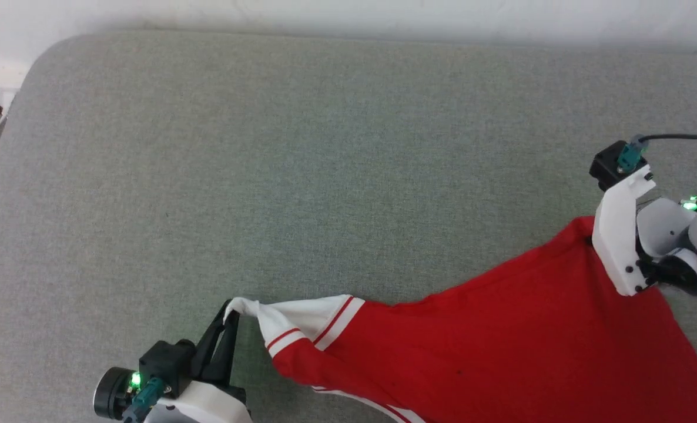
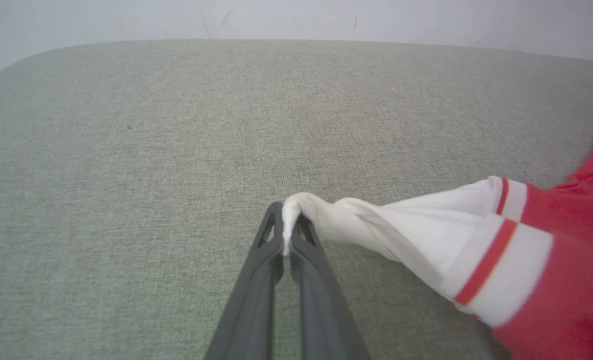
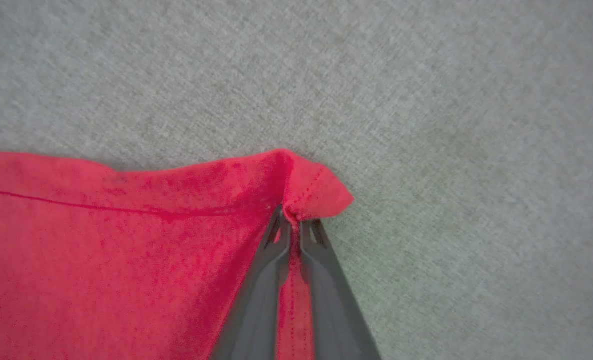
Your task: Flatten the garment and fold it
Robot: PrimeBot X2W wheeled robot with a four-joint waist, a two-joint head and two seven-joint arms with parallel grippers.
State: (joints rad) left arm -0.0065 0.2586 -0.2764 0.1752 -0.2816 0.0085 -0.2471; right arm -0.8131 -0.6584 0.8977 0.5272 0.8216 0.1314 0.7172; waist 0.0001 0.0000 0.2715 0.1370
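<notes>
Garment (image 1: 501,329), a red jersey T-shirt, is lying bunched along the near edge of the grey padded surface (image 1: 325,147), toward its right end, with part of it running out of view. We are pinching the twisted tip of its white sleeve (image 2: 426,235) in our left gripper (image 2: 286,232), jaws closed tight on the cloth, left of the middle of the surface's near edge. Our right gripper (image 3: 291,227) is clamping a red hem corner (image 3: 316,192) close to the surface's right end. We are judging this to be the flattening step, folding not yet begun. Next we are likely drawing both grips apart and toward the surface's far edge, the cloth taut so it spreads without slipping free.
</notes>
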